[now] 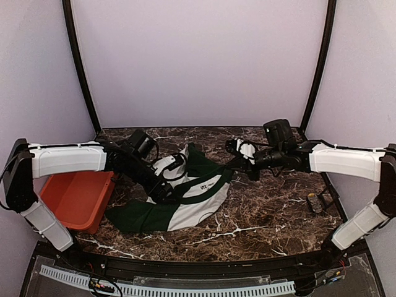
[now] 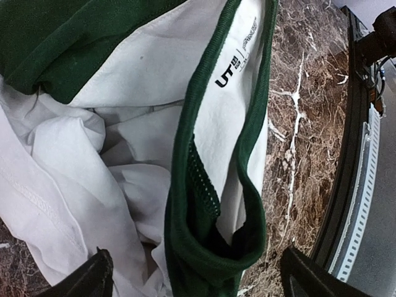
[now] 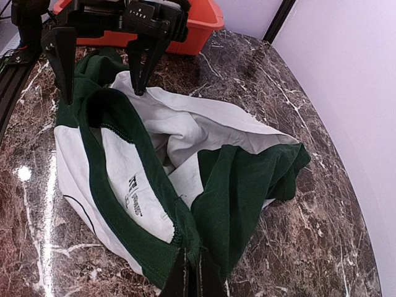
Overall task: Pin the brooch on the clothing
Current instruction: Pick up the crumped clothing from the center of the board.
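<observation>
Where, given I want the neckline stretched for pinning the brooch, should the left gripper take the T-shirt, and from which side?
Take the T-shirt by the green collar band at its looped end, which stands up as a ridge beneath the open left gripper. It is probably best to come down at a slant from the left, straddling the band. The right gripper already pinches the collar's opposite end.

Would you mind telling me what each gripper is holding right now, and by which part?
The right gripper pinches the T-shirt by its green collar; the left gripper is open over the collar, holding nothing.
</observation>
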You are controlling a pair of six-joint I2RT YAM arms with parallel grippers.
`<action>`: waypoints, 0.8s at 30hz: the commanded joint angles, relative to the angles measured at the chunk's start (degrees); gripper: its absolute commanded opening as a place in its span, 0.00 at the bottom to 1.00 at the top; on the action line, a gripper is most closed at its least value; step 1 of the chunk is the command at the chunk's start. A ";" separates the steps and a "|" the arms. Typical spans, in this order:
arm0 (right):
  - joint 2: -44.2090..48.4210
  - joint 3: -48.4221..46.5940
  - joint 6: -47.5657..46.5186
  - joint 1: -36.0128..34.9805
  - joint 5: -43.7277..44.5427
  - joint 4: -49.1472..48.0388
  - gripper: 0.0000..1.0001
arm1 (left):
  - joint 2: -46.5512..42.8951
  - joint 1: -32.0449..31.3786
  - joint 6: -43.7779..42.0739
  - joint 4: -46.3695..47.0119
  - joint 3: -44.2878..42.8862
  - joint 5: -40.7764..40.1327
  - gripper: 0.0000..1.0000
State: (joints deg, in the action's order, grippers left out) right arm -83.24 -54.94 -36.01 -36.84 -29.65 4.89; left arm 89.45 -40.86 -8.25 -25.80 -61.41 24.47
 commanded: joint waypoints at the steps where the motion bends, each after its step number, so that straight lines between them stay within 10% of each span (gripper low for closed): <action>1: 1.56 0.81 -1.04 -0.51 1.88 -1.06 0.00 | 0.12 0.37 -1.13 -0.34 -0.04 6.69 0.87; 12: 1.67 1.00 -1.72 -0.49 2.75 -0.97 0.00 | 3.48 0.34 -1.58 -1.34 -1.11 15.58 0.43; 20: 1.99 0.71 -2.19 -0.49 4.07 -0.52 0.00 | 4.50 0.35 -0.92 -2.09 -1.66 7.44 0.03; 24: 3.58 -0.44 -0.18 -0.54 6.31 -1.70 0.00 | 2.04 0.34 -0.01 -1.59 -3.45 -2.60 0.01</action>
State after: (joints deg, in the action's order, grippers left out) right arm -82.76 -54.46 -37.58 -36.84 -26.24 4.93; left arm 94.02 -40.42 -8.95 -26.48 -62.04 31.97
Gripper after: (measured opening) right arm 0.014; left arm 0.040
